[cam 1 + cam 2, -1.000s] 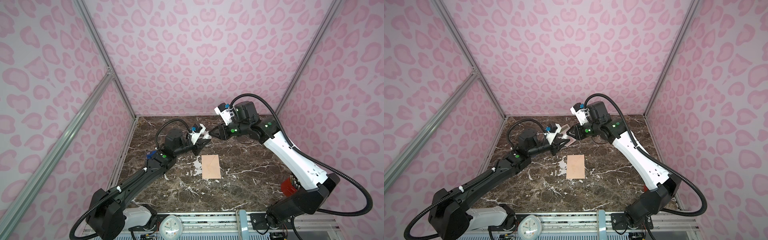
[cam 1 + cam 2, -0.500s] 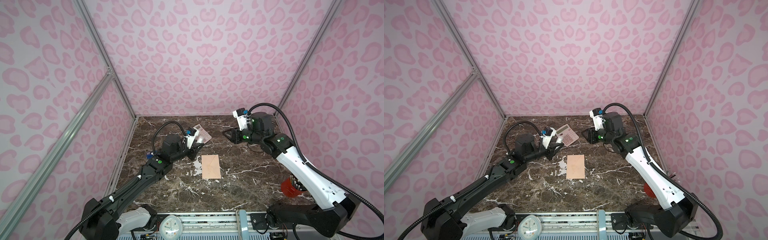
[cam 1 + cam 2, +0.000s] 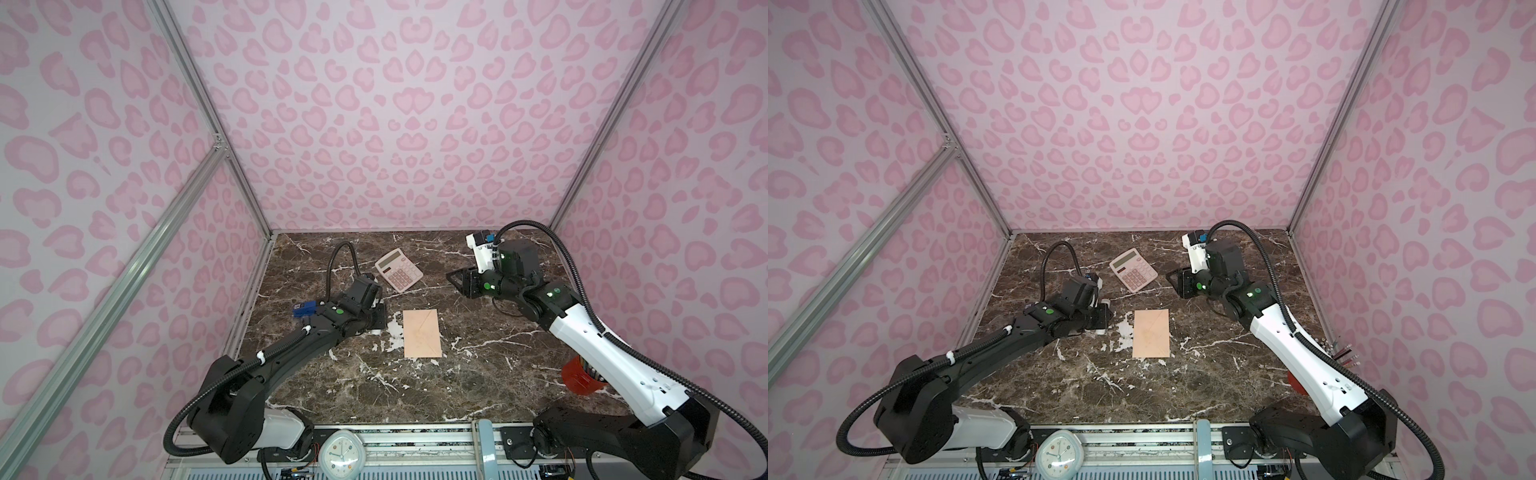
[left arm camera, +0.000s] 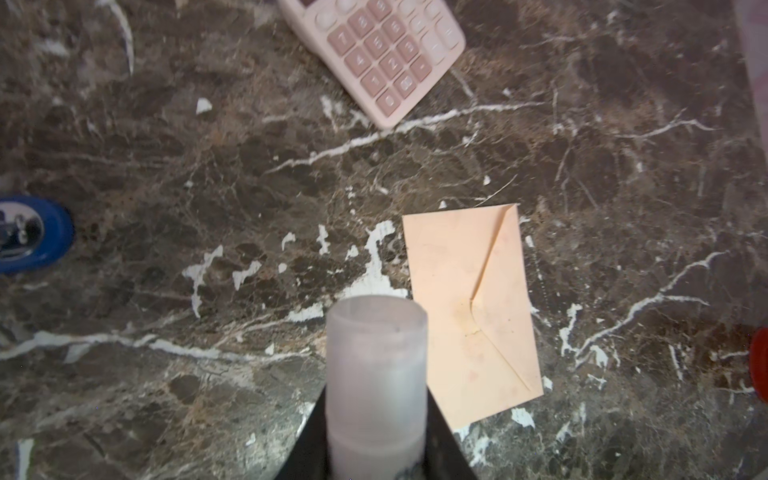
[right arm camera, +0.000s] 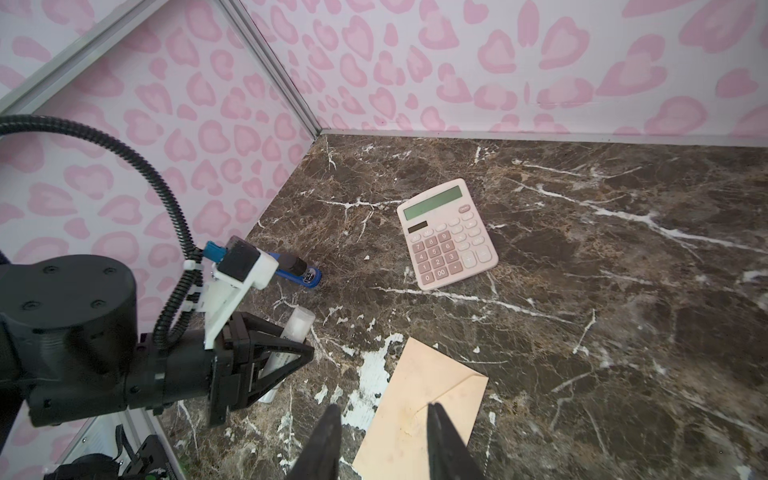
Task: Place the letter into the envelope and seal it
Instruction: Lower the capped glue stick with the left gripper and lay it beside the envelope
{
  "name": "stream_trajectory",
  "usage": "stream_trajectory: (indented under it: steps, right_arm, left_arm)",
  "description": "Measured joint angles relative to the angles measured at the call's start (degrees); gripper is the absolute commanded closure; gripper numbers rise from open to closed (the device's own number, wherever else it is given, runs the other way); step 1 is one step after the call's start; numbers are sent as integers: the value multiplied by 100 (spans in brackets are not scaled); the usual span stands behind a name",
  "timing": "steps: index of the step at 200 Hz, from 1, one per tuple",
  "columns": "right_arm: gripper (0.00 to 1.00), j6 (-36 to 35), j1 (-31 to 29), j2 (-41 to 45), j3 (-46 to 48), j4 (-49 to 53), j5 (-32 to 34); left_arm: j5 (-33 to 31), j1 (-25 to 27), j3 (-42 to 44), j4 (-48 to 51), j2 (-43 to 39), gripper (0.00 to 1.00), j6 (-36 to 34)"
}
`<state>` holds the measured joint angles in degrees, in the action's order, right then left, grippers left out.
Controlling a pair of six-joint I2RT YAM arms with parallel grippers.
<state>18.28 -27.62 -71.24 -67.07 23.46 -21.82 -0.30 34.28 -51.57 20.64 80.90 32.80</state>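
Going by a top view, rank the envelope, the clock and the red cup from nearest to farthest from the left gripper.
From the left gripper:
1. envelope, lying just to its right.
2. clock, at the front edge, left of centre.
3. red cup, far over at the front right.

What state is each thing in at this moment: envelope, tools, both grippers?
envelope: flat on table, flap folded down
letter: not in view
left gripper: shut on glue stick
glue stick: held by left gripper
right gripper: open, empty
calculator: face up, display blank
stapler: lying on table
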Motion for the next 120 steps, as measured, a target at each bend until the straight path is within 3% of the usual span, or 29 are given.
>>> stream_trajectory:
  steps: [43, 120]
  right_arm:
    - [63, 0, -2, 24, 120, -17, 39]
    - [63, -7, -13, 57, 199, -129, 85]
  left_arm:
    - [-63, 0, 267, -9, 509, 74, 415]
    - [-463, 0, 448, -498, 1058, 66, 393]
